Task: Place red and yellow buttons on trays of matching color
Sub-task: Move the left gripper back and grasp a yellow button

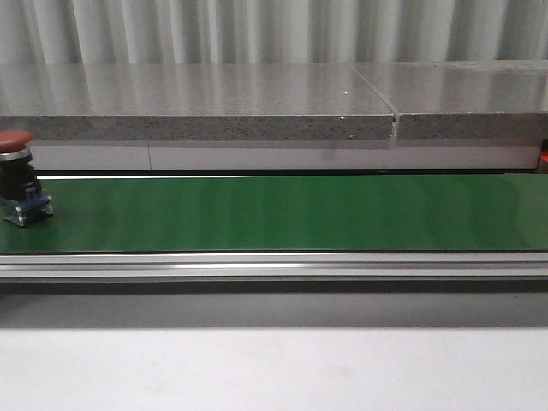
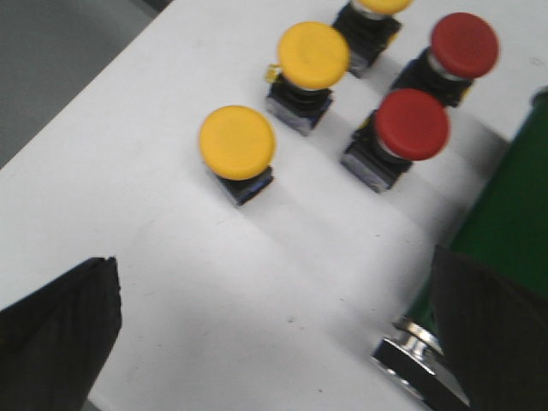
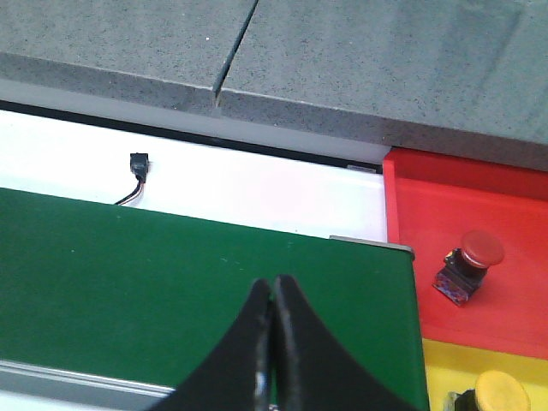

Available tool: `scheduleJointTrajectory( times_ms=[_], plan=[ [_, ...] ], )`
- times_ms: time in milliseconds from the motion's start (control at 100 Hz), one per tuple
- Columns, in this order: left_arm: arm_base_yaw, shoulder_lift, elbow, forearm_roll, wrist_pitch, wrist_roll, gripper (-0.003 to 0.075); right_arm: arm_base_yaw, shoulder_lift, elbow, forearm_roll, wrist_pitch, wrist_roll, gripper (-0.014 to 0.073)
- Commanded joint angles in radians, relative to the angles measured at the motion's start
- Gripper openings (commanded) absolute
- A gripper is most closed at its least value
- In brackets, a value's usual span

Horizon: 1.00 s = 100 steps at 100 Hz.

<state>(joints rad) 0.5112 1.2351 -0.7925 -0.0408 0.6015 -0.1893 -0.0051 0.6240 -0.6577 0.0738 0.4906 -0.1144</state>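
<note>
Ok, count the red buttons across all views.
4: one on the green belt's left end, two on the white table beside the yellow ones, one in the red tray. Others may be hidden.

On the white table stood three yellow buttons (image 2: 237,142) and two red buttons (image 2: 412,124). One red tray (image 3: 505,205) held one button; one yellow tray (image 3: 445,368), one.

My front camera looks low, level across the green belt (image 1: 282,212); both my wrist cameras look down on its opposite ends.

Red button (image 1: 17,175) upright, seemingly on green belt (image 1: 282,212).
</note>
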Motion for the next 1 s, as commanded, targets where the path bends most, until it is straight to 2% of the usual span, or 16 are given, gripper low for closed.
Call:
scheduleJointTrajectory(
  times_ms=[0,350,990],
  plan=[
    [0.041,0.017,-0.017,-0.015,-0.072,-0.023,0.0690,0.001,-0.004,-0.026,0.003,-0.080,-0.008,-0.0068],
    [0.045,0.191,-0.027,-0.016,-0.132,-0.029,0.0690,0.001,-0.004,-0.026,0.003,-0.080,-0.008,-0.0068],
    [0.014,0.455,-0.249,-0.017,-0.070,-0.027,0.0690,0.001,-0.004,-0.026,0.003,-0.080,-0.008,-0.0068]
  ],
)
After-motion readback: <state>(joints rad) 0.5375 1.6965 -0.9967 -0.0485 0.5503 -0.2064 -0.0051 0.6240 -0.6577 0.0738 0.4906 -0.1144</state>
